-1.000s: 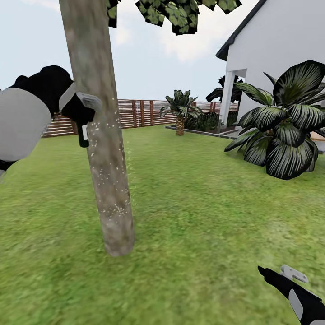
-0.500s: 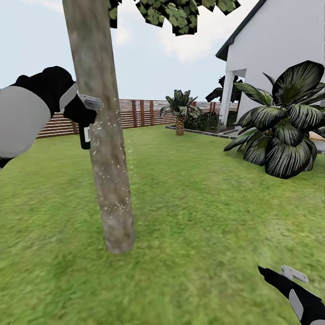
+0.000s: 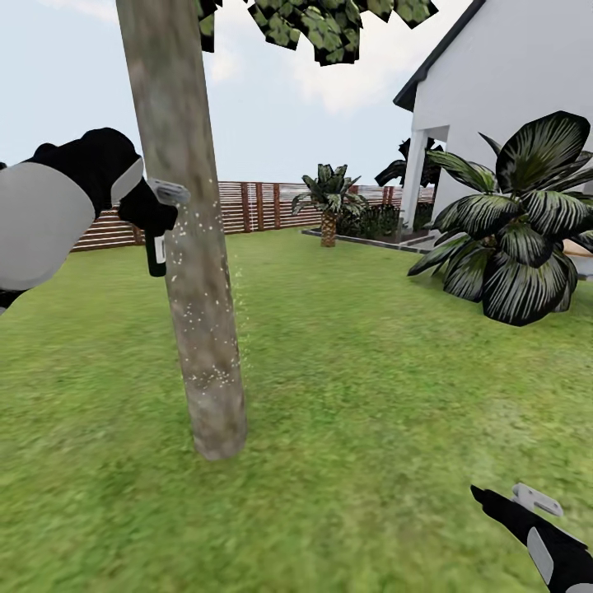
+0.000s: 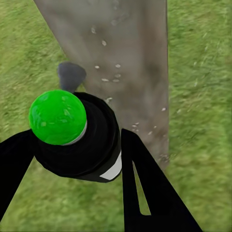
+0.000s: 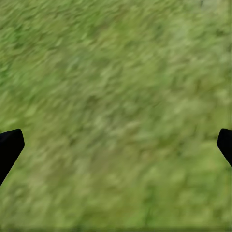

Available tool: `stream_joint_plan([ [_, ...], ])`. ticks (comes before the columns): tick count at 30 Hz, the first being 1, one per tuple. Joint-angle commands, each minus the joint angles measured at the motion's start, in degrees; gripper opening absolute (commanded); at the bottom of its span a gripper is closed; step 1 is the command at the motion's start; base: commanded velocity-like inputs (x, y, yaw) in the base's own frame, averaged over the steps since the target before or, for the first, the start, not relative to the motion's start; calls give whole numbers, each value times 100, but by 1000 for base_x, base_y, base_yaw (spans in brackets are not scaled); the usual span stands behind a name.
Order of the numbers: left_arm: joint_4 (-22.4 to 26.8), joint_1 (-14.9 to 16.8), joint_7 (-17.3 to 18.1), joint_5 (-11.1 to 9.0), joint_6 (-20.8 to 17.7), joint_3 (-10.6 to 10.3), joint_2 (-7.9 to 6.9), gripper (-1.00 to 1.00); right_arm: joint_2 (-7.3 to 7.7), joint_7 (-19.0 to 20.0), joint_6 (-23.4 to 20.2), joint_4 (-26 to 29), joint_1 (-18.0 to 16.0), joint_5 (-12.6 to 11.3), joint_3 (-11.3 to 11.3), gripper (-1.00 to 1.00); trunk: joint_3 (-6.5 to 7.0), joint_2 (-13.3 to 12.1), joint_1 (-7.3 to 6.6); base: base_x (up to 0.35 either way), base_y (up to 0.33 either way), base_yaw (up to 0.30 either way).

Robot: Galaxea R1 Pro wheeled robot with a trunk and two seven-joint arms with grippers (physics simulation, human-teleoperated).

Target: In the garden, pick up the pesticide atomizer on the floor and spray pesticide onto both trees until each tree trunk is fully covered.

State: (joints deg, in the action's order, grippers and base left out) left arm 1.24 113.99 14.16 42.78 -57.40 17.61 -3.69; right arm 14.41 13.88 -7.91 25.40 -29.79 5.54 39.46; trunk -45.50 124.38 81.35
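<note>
Already the left gripper (image 3: 153,216) had its fingers closed around the pesticide atomizer (image 3: 155,250) at the left of the frame, just beside the tree trunk (image 3: 185,231). White spray dots speckled the middle and lower bark, so this trunk looked partly covered. The right gripper (image 3: 517,504), at the lower right, hung open and empty. The second tree probably remained.

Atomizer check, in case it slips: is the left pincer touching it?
Touching. The left wrist view shows the left pincer with both fingers pressed against the atomizer.
</note>
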Motion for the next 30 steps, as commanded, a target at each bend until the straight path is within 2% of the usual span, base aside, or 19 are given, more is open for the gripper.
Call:
stream_joint_plan([
  [1, 0, -19, -1, 2, 4, 0, -22, -100, 0, 0, 0, -2, 0, 0, 0, 100, 0, 0, 0, 0, 0, 0],
  [9, 3, -942, -6, -6, 50, 6, -62, -100, -1, 1, 0, -3, 0, 0, 0, 100, 0, 0, 0, 0, 0, 0],
  [12, 7, -1156, -8, -14, 72, 6, -57, -100, -4, -3, 0, -3, -2, 1, 0, 100, 0, 0, 0, 0, -50, 0],
  [19, 8, -1255, -2, -21, 80, 14, -61, -100, -3, 1, 0, 0, 0, 1, -3, 100, 0, 0, 0, -26, -272, 0],
  [25, 122, -1384, -11, -16, 79, 30, -69, -100, -6, -1, 0, -2, 0, 6, -7, 100, 0, 0, 0, -16, -39, 0],
  [30, 1019, -1388, -18, -15, 49, 25, -55, -100, -3, 0, 0, -3, 0, 7, -9, 100, 0, 0, 0, 0, -1, 0],
])
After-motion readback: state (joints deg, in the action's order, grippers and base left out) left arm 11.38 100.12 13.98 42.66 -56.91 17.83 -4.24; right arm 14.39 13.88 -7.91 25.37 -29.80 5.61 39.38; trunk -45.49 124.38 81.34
